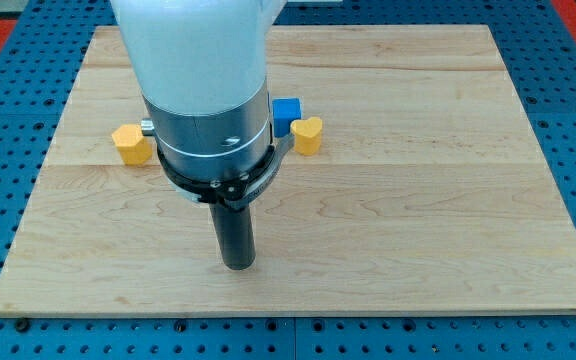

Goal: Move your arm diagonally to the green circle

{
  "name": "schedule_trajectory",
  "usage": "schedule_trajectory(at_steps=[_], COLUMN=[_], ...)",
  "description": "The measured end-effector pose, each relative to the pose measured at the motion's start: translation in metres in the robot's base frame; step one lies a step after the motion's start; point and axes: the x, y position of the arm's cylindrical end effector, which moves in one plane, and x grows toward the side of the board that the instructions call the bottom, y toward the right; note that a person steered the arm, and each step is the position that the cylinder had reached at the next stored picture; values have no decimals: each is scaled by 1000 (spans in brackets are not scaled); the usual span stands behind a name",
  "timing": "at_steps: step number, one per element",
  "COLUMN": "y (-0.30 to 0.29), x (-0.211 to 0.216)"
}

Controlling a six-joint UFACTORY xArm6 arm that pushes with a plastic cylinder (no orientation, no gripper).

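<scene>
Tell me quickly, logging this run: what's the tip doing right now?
My tip: no pincer, holding nothing, resting on bare board, toward the view's bottom from the blue block and two yellow blocks, touching none.

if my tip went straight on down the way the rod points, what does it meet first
Just the wooden board: my tip points straight down at bare wood, below the yellow blocks and blue block.
</scene>
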Motion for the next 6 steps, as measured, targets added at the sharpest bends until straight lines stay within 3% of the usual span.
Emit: schedule_trajectory(at_steps=[3, 4, 5, 6], y=[-7, -38, -107, -108], x=[1, 6, 4, 4])
